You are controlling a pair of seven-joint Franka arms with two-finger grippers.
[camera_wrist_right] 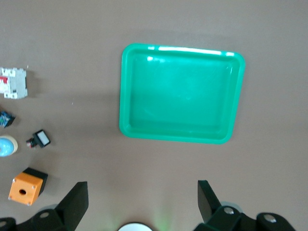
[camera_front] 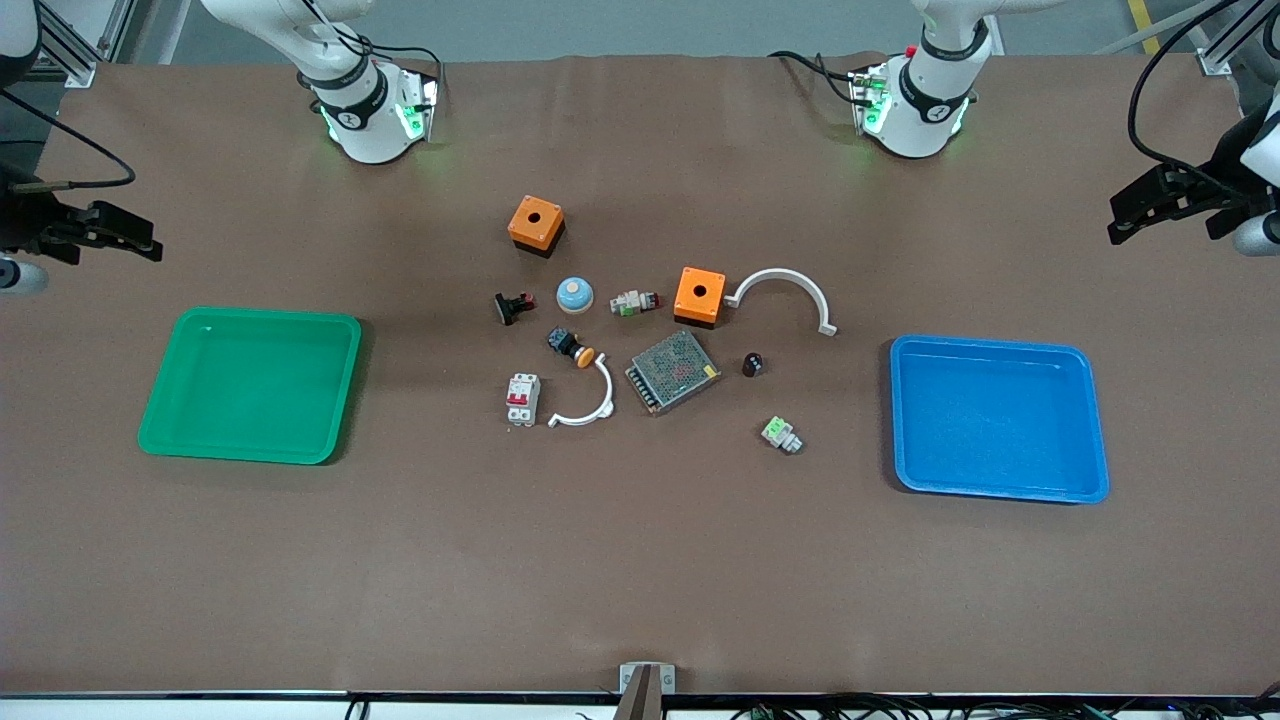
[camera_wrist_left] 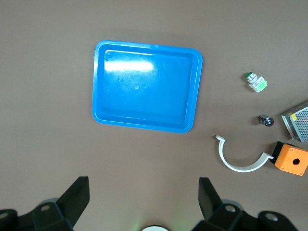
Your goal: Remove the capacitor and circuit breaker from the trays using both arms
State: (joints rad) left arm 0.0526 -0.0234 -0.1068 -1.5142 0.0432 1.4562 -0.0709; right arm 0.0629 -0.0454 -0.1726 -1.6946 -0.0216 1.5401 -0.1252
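The capacitor [camera_front: 752, 364], a tiny black cylinder, stands on the table between the mesh-covered box and the blue tray [camera_front: 1000, 420]; it also shows in the left wrist view [camera_wrist_left: 265, 120]. The breaker [camera_front: 522, 399], a white block with red levers, lies in the parts cluster toward the green tray [camera_front: 250, 385]; it also shows in the right wrist view [camera_wrist_right: 13, 83]. My left gripper [camera_front: 1120, 220] is open and empty, up over bare table at the left arm's end [camera_wrist_left: 143, 202]. My right gripper [camera_front: 148, 238] is open and empty, up over bare table at the right arm's end [camera_wrist_right: 142, 202].
Two orange boxes [camera_front: 536, 224] [camera_front: 699, 295], two white arcs [camera_front: 785, 290] [camera_front: 585, 400], a mesh-covered box [camera_front: 673, 371], a blue dome [camera_front: 575, 294], a black-and-red switch [camera_front: 513, 306], an orange-capped push-button [camera_front: 571, 346] and a white-and-green connector [camera_front: 781, 434] lie mid-table.
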